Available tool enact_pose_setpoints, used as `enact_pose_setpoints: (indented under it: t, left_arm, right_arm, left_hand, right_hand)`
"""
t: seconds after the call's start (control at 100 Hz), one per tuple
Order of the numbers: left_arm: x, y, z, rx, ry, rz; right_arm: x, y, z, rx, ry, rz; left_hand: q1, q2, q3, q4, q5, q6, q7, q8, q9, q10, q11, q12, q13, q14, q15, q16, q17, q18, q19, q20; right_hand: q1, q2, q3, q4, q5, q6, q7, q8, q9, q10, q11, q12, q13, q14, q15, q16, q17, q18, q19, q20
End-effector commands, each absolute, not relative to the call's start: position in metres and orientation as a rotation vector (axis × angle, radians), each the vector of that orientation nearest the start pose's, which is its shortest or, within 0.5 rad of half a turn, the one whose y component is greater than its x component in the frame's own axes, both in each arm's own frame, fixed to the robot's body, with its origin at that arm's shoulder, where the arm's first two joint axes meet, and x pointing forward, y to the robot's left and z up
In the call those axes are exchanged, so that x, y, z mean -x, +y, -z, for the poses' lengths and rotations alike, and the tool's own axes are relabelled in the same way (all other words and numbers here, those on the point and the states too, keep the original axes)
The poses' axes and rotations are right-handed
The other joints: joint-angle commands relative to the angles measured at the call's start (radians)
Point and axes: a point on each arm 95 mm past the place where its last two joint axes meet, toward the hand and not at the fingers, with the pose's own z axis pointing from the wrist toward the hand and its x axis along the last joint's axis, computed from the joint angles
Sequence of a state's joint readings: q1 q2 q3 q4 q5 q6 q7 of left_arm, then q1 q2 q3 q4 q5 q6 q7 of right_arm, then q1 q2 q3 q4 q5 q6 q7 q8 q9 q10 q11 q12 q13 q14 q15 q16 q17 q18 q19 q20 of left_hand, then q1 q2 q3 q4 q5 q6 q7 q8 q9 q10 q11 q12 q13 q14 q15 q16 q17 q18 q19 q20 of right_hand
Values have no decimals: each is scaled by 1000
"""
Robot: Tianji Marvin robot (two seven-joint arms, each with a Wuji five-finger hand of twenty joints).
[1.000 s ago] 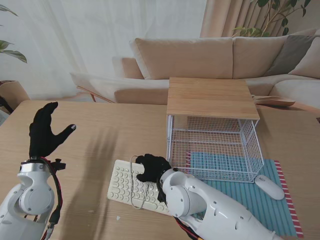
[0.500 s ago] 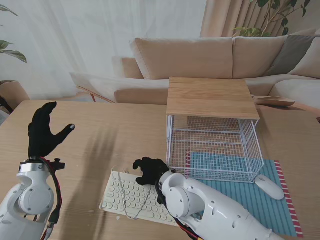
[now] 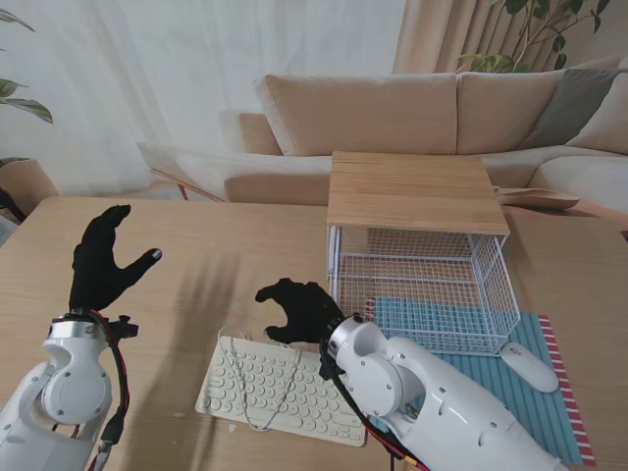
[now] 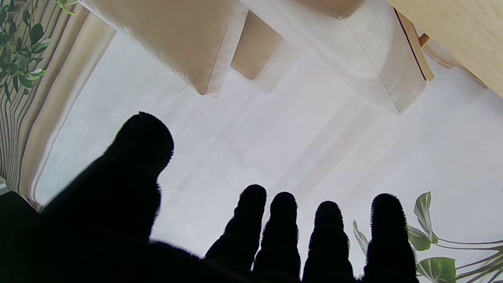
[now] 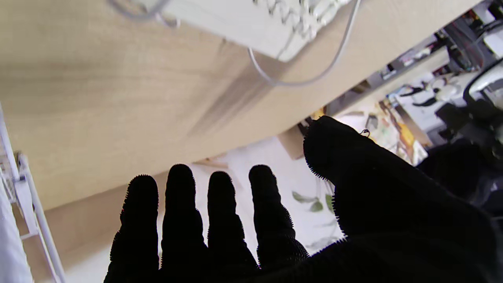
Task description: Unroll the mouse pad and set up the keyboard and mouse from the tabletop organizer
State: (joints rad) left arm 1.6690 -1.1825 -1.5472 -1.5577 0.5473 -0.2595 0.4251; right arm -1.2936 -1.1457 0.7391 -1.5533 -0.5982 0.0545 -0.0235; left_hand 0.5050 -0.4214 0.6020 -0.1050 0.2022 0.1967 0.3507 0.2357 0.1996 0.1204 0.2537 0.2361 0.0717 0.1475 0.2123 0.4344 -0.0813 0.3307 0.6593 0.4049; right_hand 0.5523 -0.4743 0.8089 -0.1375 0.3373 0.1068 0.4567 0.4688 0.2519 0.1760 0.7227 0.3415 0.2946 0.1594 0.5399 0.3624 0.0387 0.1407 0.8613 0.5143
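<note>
Black-gloved left hand (image 3: 106, 263) is raised over the left side of the wooden table (image 3: 226, 245), fingers spread, holding nothing. Cream keyboard (image 3: 280, 389) lies flat on the bare wood near me, its thin cable (image 3: 257, 412) looped across the keys. Right hand (image 3: 294, 309) hovers just beyond the keyboard's far edge, fingers apart and empty. White wire organizer (image 3: 422, 285) with a wooden top stands to its right, on the unrolled blue striped mouse pad (image 3: 510, 392). White mouse (image 3: 528, 367) rests on the pad, beside the organizer.
</note>
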Motion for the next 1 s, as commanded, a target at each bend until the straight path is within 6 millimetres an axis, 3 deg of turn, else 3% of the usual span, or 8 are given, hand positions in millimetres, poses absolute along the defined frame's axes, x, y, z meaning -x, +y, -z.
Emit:
enact_pose_setpoints:
  t: [0.0, 0.25, 0.56, 0.9, 0.99]
  left_arm:
    - [-388, 107, 287, 1351, 606, 1918]
    - [-387, 91, 291, 1404, 651, 1949]
    - [-384, 73, 297, 1483, 698, 1986]
    - [-379, 52, 309, 1605, 749, 2021]
    - [-378, 47, 312, 1623, 772, 2024]
  right_arm:
    - [-392, 153, 306, -1338, 1667, -1902]
    - [-382, 127, 269, -1199, 1588, -1982]
    - [-354, 95, 237, -1081, 1461, -2051]
    - [-321, 58, 231, -1077, 1369, -2008]
    - [-313, 47, 234, -1080, 1360, -1973]
  left_hand:
    - [4, 18, -21, 32, 8, 4, -15, -8, 0, 16, 13, -2, 2, -7, -7, -5, -7, 3, -24, 17]
    - [3, 24, -29, 32, 11, 4, -19, -10, 0, 16, 14, -2, 2, -6, -5, -7, -7, 4, -24, 20]
    - [3, 31, -40, 33, 14, 4, -24, -12, -1, 17, 13, -2, 2, -5, -5, -10, -7, 4, -25, 23]
    - [7, 43, -57, 34, 16, 1, -34, -17, -5, 18, -8, -14, -5, 7, -16, -14, -8, 4, -37, 22]
    - [7, 46, -63, 35, 16, 0, -36, -18, -6, 17, -12, -16, -5, 7, -20, -15, -7, 4, -37, 24]
  right_hand:
    - [-25, 24, -19, 55, -39, -29, -15, -25, -41, -27, -25, -11, -35, -25, -26, -26, -22, -28, -45, -26]
    - [-60, 64, -77, 61, -61, 22, -66, -78, -63, -26, -69, -29, -60, -28, -72, -50, -35, -27, -151, -53]
    - [-63, 76, -103, 64, -46, 6, -64, -89, -46, -23, -74, -31, -50, -24, -77, -54, -12, -15, -181, -51]
    - [-62, 96, -129, 67, -31, 17, -68, -94, -17, -15, -79, -32, -28, -15, -76, -54, 24, 1, -194, -29]
    - [-54, 101, -144, 70, -16, 15, -61, -82, 19, -6, -43, -12, 1, 0, -42, -36, 45, 10, -175, 16]
